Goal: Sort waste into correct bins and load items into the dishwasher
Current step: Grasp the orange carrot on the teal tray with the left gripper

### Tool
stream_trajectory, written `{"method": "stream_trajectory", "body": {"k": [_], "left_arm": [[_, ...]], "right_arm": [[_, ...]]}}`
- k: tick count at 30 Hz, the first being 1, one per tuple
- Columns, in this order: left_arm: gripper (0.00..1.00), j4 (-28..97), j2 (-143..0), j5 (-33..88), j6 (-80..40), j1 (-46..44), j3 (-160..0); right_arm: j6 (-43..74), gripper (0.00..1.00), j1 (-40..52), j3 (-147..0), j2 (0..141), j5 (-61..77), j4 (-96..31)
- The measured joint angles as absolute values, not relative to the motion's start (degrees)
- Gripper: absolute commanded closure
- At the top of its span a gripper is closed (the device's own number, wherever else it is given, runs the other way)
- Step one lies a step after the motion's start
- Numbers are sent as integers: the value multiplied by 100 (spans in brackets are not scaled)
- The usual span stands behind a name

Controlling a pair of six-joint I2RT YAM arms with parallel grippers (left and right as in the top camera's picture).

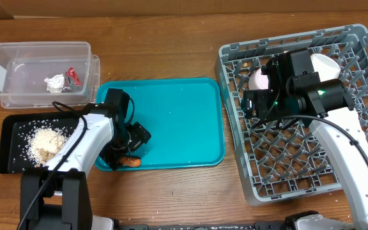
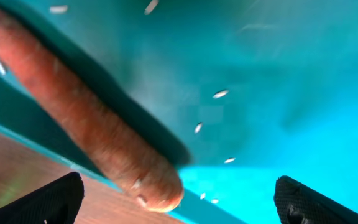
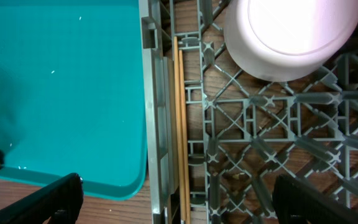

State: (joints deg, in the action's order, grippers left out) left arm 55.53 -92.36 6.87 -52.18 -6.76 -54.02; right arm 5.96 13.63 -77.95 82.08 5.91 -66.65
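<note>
Overhead, left gripper spreads wide, empty, above a carrot at the front-left edge of the teal tray; right gripper gapes empty beside it.

The orange food piece is blurred and cut off at the upper left edge, but it looks like a carrot. The white bowl is cropped at the top edge.

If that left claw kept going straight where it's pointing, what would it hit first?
Probably the orange carrot-like stick lying at the rim of the teal plastic tray; the open left gripper points near its tip, though depth is unclear.
</note>
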Motion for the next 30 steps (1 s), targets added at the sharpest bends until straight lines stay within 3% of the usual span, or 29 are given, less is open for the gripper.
{"method": "stream_trajectory", "body": {"k": [14,30], "left_arm": [[0,5092,-9236,687,-5218,-676,-5382],[0,5507,-9236,729,-5216,-676,-5277]], "right_arm": [[593,0,1365,-7795,8208,591,-6840],[596,0,1363,-7795,8208,591,-6855]]}}
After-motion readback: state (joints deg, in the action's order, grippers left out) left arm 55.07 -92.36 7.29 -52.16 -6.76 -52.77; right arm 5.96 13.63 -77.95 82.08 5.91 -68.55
